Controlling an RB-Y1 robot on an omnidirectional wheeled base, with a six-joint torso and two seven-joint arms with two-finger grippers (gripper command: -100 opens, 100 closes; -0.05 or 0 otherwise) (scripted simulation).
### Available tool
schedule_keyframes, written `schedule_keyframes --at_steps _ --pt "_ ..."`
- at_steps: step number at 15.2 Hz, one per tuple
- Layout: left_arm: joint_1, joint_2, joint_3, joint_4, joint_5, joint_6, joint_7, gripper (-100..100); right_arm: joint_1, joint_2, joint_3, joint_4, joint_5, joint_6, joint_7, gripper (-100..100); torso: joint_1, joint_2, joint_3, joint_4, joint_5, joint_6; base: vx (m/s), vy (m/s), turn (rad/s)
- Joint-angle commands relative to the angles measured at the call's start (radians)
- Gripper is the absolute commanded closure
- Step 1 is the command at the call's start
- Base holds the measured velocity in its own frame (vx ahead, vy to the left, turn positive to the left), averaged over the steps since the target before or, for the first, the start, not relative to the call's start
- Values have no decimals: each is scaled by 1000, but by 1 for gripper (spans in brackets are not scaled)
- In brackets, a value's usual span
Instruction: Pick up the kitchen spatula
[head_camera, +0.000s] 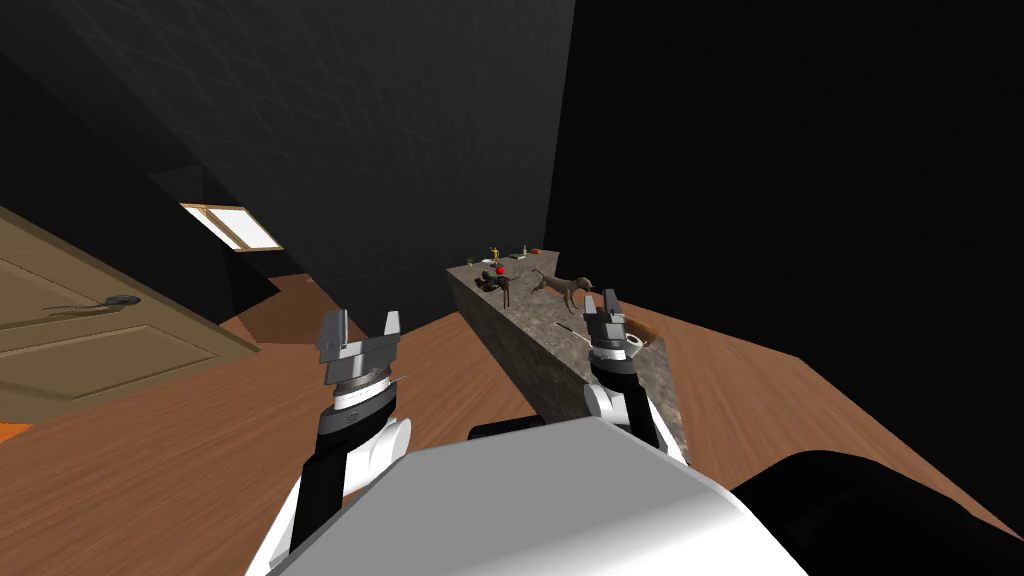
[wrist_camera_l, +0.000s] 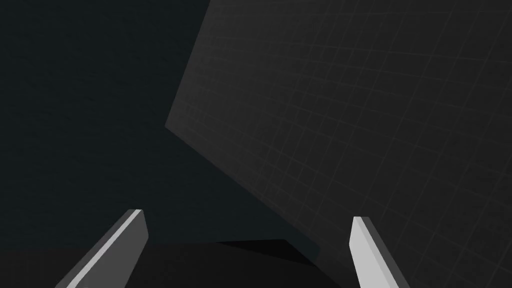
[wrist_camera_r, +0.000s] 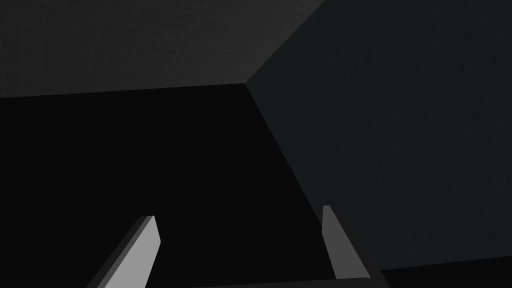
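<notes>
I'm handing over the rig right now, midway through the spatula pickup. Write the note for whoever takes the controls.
Grippers: the left end effector is open and empty, held over the wooden floor beside the counter. The right end effector is open and empty, above the counter's near end.
Things: the spatula is probably the black-handled utensil lying on the counter beside the right end effector, though it is too small to be sure. A dog figurine stands farther along.
Done: right arm at the counter, nothing grasped.
Left: lower, close on the handle, lift.
</notes>
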Motion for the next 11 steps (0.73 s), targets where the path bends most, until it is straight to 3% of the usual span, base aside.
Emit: schedule_keyframes --at_steps 1,11 --pt "0 0 0 0 0 0 0 0 3 -29 0 8 2 -1 0 -100 0 0 0 0 0 0 5 3 36" --pt "0 0 0 0 0 0 0 0 36 -220 -1 96 24 -10 -3 -100 0 -3 -2 -1 0 0 27 5 92"
